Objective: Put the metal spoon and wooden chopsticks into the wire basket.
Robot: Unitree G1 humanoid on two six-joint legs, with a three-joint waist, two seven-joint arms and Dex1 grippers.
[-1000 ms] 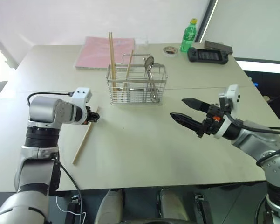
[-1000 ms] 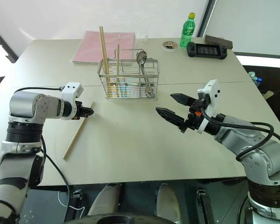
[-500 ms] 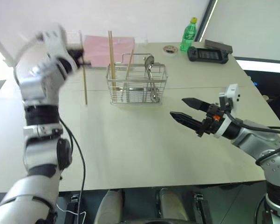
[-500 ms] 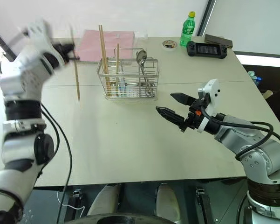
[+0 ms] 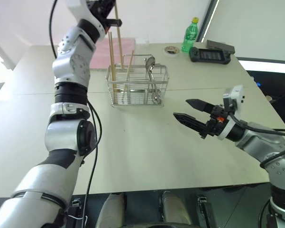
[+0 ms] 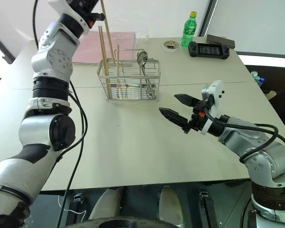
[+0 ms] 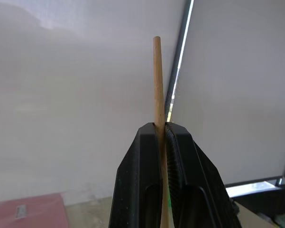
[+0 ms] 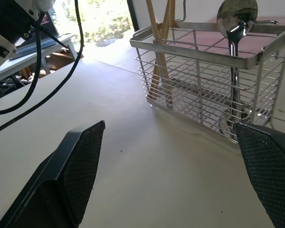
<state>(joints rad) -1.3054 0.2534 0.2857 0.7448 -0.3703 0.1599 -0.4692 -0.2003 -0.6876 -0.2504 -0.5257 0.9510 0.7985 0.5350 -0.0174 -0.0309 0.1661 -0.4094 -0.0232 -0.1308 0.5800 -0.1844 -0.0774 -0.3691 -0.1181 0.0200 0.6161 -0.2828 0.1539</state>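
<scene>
Wooden chopstick (image 7: pixel 157 85) in left tool (image 7: pixel 162 130)

A pale counter (image 5: pixel 133 142) is being occupied at its far edge by a pink folder (image 5: pixel 100 51), a green bottle (image 5: pixel 191 35) with a yellow cap, a tape roll (image 5: pixel 171 49), and a black handheld console (image 5: pixel 209 55) beside a dark case (image 5: pixel 221 46).

beige table (image 5: pixel 133 142), wire basket (image 5: pixel 137 86), green bottle (image 5: pixel 191 35)
</scene>
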